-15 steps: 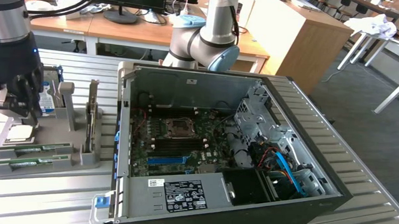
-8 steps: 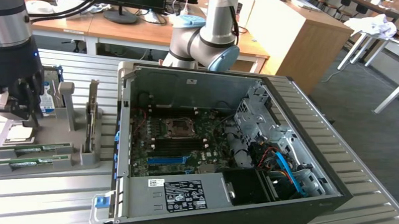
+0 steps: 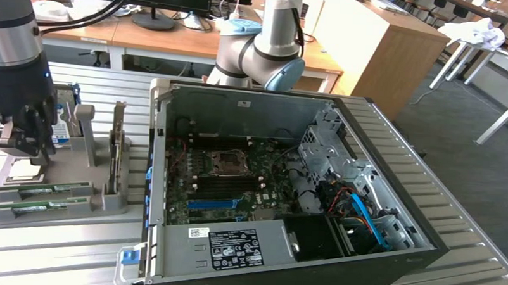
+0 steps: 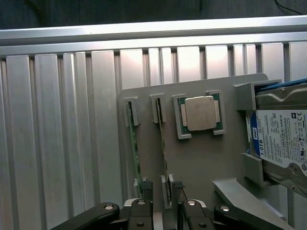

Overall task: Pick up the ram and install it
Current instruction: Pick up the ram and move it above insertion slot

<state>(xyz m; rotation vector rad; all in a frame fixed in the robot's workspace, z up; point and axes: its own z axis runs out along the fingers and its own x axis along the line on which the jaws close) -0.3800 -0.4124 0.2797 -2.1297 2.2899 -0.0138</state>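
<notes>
Jaws of the gripper (image 4: 162, 188) stand part open, one finger on either side of the near end of the ram (image 4: 164, 148), and they hold nothing. The ram lies on its edge in a narrow slot, running straight away from the jaws. A second ram stick (image 4: 135, 143) lies parallel in its own slot, just outside one finger (image 4: 145, 186).

Both sticks sit in a grey holder tray (image 4: 201, 163). Beyond the other finger, the tray carries one square silver processor chip (image 4: 200, 113) in a framed pocket. Farther out on that side is one hard drive (image 4: 280, 139) in a bracket.

In the exterior view, one expansion card (image 3: 116, 151) stands upright on the tray between the jaws and one open computer case (image 3: 404, 205). That case holds a motherboard (image 3: 227, 179) and a power supply (image 3: 225, 246), well apart from the jaws. Tray and case rest on a ribbed metal table (image 4: 57, 143).
</notes>
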